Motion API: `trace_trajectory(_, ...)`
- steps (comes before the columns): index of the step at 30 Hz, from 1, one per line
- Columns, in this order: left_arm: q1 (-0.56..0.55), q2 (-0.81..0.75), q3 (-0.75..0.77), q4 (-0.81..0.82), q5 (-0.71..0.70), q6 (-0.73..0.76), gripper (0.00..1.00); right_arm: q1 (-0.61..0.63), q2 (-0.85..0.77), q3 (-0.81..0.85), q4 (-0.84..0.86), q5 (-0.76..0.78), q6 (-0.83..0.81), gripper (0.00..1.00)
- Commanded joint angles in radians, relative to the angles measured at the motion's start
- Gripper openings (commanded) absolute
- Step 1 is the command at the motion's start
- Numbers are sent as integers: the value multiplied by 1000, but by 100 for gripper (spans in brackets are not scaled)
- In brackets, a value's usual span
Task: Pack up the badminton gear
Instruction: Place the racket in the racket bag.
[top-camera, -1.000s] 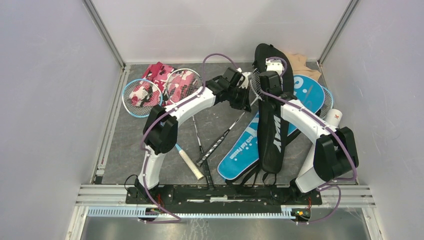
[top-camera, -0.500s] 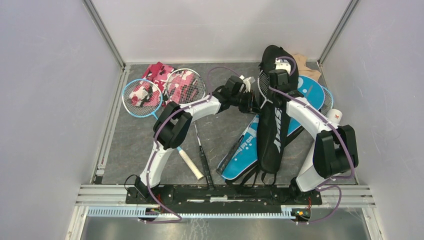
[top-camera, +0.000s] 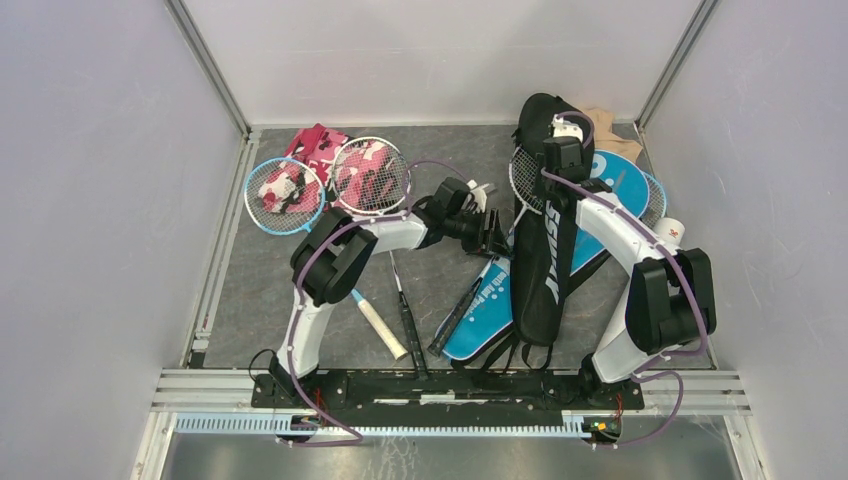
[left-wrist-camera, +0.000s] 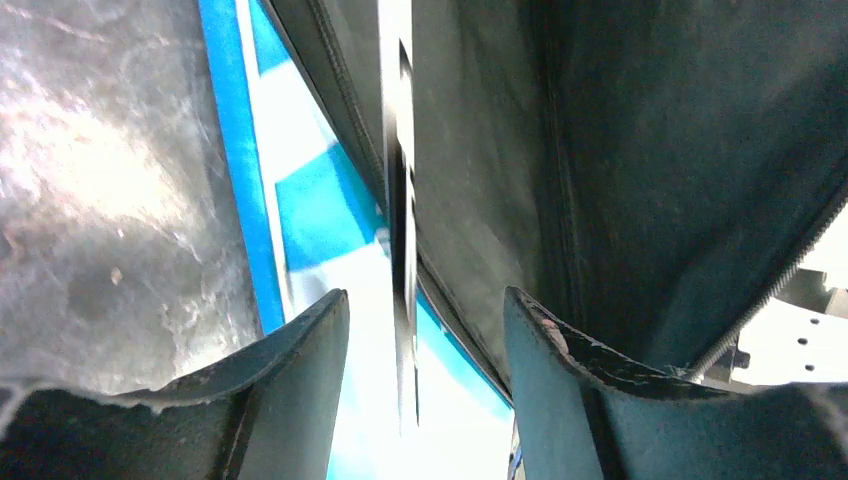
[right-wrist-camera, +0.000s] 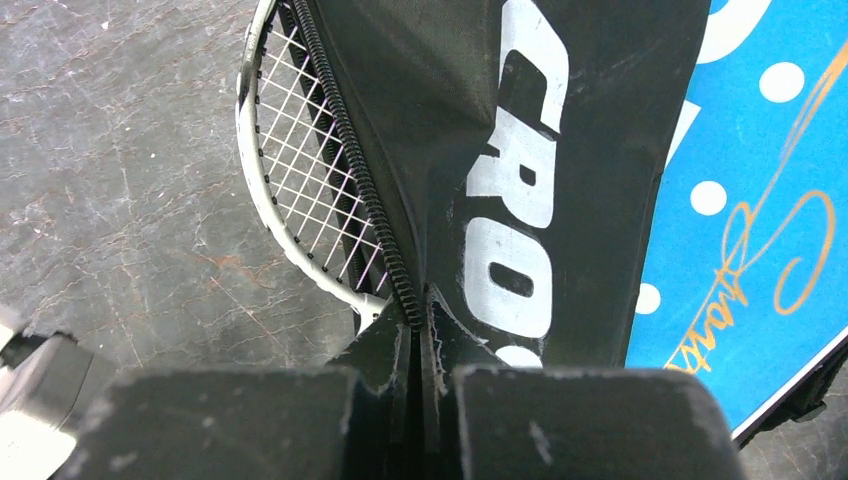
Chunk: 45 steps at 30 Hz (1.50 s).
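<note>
Step in hand, seemingly: sliding a racket (left-wrist-camera: 398, 120) into the black cover (top-camera: 545, 280) at one o'clock. The right gripper (right-wrist-camera: 420, 305) pinches its zipper edge. The left gripper (left-wrist-camera: 425, 300), jaws apart, straddles the racket shaft. Next move, likely: regrip and push deeper.

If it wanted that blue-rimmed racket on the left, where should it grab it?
Probably the white handle, from straight above with the jaws across it. It lies flat on the bare table, while the head rests on the pink cloth against another racket.
</note>
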Motion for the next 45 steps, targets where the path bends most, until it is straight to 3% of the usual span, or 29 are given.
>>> trace_trajectory(1, 6, -126, -93, 90, 63, 19, 65, -9, -1, 54, 56, -21, 14, 0)
trace_trajectory(5, 6, -188, -172, 91, 87, 49, 64, -13, -6, 49, 56, -27, 6, 0)
trace_trajectory(14, -2, -183, -203, 91, 107, 68, 47, -15, -12, 31, 66, -51, -1, 0)
trace_trajectory(25, -3, -104, -62, 87, 103, -21, 2, -15, -21, 3, 62, -99, -15, 0)
trace_trajectory(36, -5, 13, 159, 83, 5, -197, 2, -12, -45, -51, 60, -171, -43, 0)
trace_trajectory(45, -16, 138, 377, 66, -84, -218, 2, -13, -50, -52, 69, -267, -31, 0)
